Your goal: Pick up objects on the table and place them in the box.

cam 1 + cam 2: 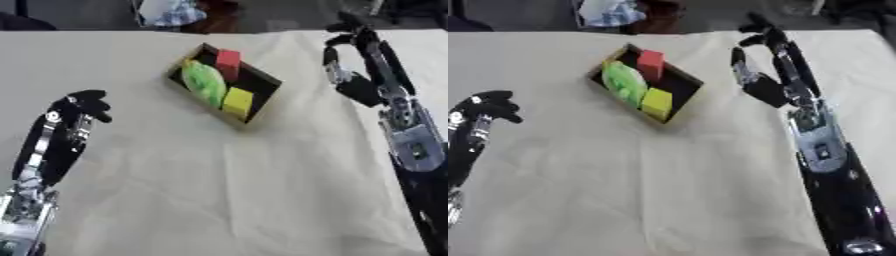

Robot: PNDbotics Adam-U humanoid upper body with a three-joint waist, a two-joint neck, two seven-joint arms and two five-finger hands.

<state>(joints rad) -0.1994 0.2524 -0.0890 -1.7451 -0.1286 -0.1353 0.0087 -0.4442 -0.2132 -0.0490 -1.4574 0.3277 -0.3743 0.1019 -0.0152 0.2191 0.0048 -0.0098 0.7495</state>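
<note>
Cream cloth covers the table (219, 190), with nothing loose left on it that can be made out

Toward the far middle sits the box (263, 75), turned askew, and it holds a red block (229, 59) at its far end, a green object (203, 82) along its left side and a yellow block (237, 98) at its near end, so the placing looks done. Right of the box, apart from it, the right hand (750, 75) hangs with fingers relaxed and holds nothing. At the near left, well apart, the left hand (86, 102) is loosely bent and empty, judged idle
</note>
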